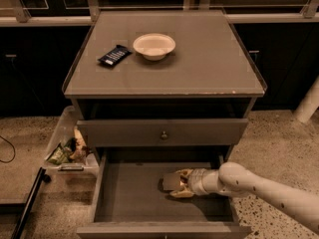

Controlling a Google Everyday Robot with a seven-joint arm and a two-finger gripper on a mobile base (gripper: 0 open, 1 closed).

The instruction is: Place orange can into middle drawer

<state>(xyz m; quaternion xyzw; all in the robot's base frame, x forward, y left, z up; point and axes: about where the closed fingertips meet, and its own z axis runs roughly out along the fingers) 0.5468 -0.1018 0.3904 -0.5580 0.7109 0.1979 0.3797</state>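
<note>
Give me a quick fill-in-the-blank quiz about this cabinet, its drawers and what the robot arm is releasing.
1. The gripper, letting go of the orange can, reaches into the middle drawer, which stands ____, not shut.
2. On the cabinet top, the white bowl sits to the picture's ____ of the dark blue snack packet.
3. The drawer front above carries one round ____.
Missing: open; right; knob.
</note>
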